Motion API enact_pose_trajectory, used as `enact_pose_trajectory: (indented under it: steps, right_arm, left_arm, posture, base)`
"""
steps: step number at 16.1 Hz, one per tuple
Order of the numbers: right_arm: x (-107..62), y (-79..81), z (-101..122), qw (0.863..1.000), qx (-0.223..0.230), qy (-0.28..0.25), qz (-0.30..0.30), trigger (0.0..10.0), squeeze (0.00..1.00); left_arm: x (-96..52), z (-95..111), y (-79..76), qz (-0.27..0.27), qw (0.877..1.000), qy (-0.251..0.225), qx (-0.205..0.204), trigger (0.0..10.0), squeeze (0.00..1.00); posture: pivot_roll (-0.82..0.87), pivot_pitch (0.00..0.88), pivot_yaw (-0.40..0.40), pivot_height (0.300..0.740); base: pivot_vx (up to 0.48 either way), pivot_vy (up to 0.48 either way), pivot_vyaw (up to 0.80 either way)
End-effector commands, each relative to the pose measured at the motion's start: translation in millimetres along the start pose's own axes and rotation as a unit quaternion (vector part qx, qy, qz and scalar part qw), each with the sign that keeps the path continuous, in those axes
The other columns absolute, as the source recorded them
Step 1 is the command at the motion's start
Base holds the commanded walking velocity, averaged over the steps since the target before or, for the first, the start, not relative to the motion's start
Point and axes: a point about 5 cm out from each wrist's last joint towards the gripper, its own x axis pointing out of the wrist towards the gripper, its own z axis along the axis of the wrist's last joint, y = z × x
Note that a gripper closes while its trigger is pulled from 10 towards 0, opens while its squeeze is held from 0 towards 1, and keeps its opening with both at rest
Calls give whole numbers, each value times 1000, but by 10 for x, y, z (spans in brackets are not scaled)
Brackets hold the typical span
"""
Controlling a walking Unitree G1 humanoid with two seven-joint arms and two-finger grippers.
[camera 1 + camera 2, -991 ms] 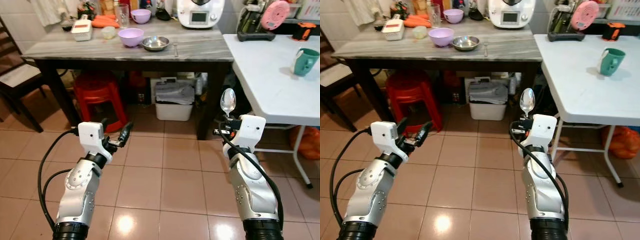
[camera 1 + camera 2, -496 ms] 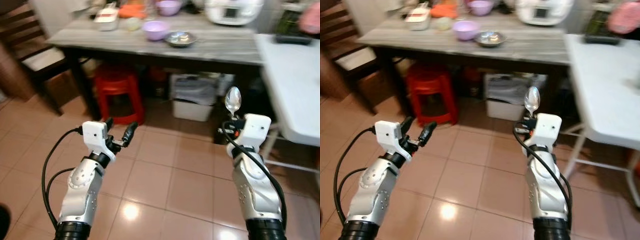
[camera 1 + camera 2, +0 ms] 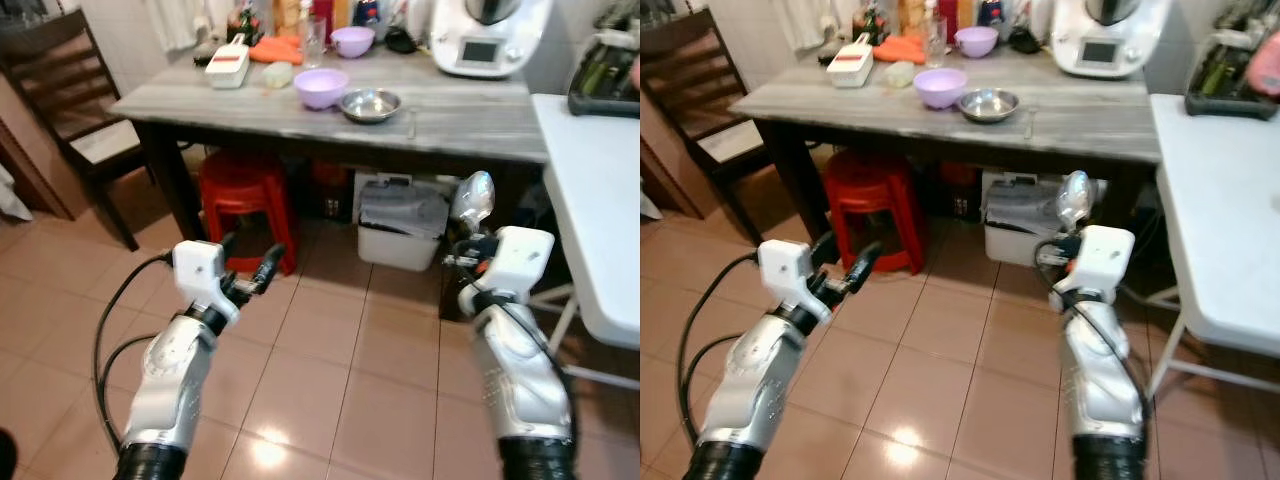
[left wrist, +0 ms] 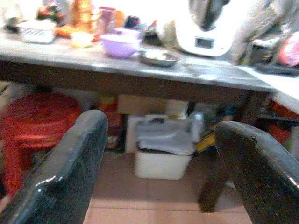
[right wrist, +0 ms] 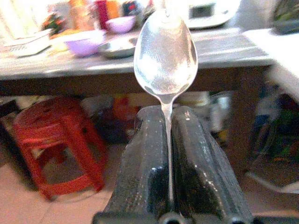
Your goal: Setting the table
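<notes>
My right hand (image 3: 468, 252) sits at the right of centre in the head views, clenched on the thin handle of a metal spoon (image 3: 472, 197); the bowl of the spoon stands upright above my fingers (image 5: 145, 158), which press the handle between them. My left hand (image 3: 250, 272) is at lower left of centre, empty, its two black fingers (image 4: 65, 172) spread wide apart over the tiled floor (image 3: 330, 370).

Ahead, across the upper half of the frame, runs the grey wooden table (image 3: 470, 110) with its near edge facing me. On it, toward the top centre, stand a lilac bowl (image 3: 321, 87) and just beside it a steel dish (image 3: 370, 104); farther back are a smaller lilac bowl (image 3: 353, 40), a drinking glass (image 3: 313, 27) and a white kitchen machine (image 3: 488, 35) with a small dark display whose writing is too blurred to read. A white box with a red stripe (image 3: 228, 66) lies at the table's left end. Under the table are a red stool (image 3: 243, 190) and a white bin (image 3: 400, 225). A white folding table (image 3: 595, 200) fills the right edge, and a dark chair (image 3: 70, 110) the upper left. Open floor lies between my hands and the table.

Since a second ago the whole view has shifted: the grey table now sits more to the right and the chair shows more fully, while my grip on the spoon is unchanged.
</notes>
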Motion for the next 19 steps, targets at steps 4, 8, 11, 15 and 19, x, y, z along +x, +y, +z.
enact_pose_trajectory:
  steps: [4, 8, 11, 15, 19]
  right_arm:
    - [-28, -3, 34, 1000, 3, -9, -2, 10000, 0]
    - [-230, 11, -14, 1000, -6, -4, 6, 10000, 0]
    - [-419, -15, -53, 999, -31, 3, 22, 10000, 0]
    - [-435, -65, -34, 999, -33, 5, 13, 10000, 0]
    - [-427, -55, -21, 999, -33, 6, 16, 10000, 0]
  left_arm:
    - [2, 36, 11, 3, 1000, -7, 8, 10000, 0]
    - [-50, 22, 50, 10, 1000, -4, 12, 10000, 0]
    - [-50, 14, 45, 11, 1000, -2, 12, 10000, 0]
    - [-28, 6, 2, 6, 1000, -4, 10, 10000, 0]
    - [-36, -11, -29, 4, 1000, -4, 6, 10000, 0]
  posture:
    - [-37, 55, 35, 740]
    - [-33, 52, 33, 740]
    - [-42, 45, 37, 740]
    - [-49, 37, 39, 740]
    - [-47, 40, 36, 740]
  base:
    - [349, 0, 0]
    - [345, 0, 0]
    - [340, 0, -175]
    - [344, 0, -522]
    - [352, 0, -248]
